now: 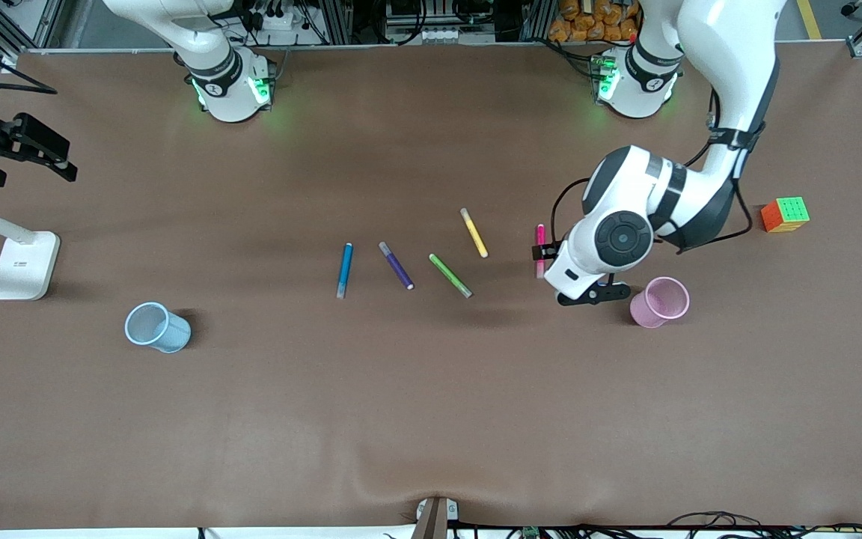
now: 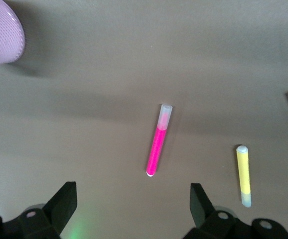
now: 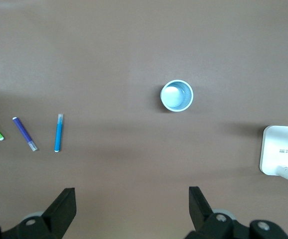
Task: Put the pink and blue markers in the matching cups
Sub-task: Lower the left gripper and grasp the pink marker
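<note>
You see left gripper (image 2: 133,209) over pink marker (image 2: 157,149), jaws apart; pink cup (image 1: 660,302) at its 4 o'clock. Right gripper (image 3: 132,209) jaws apart, waiting above blue cup (image 3: 177,95).

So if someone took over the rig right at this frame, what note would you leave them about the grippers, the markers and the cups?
Left gripper: open, over the pink marker, nothing held.
Right gripper: open and empty, up high toward the right arm's end of the table, blue cup below it.
Pink marker lies flat on the table, with the pink cup beside it, nearer the left arm's end.
Blue marker lies flat mid-table beside the purple marker; the blue cup stands upright nearer the front camera.
Done: nothing yet; both cups look empty.
Left: grasp the pink marker and drop it in the pink cup, then the blue marker into the blue cup.
</note>
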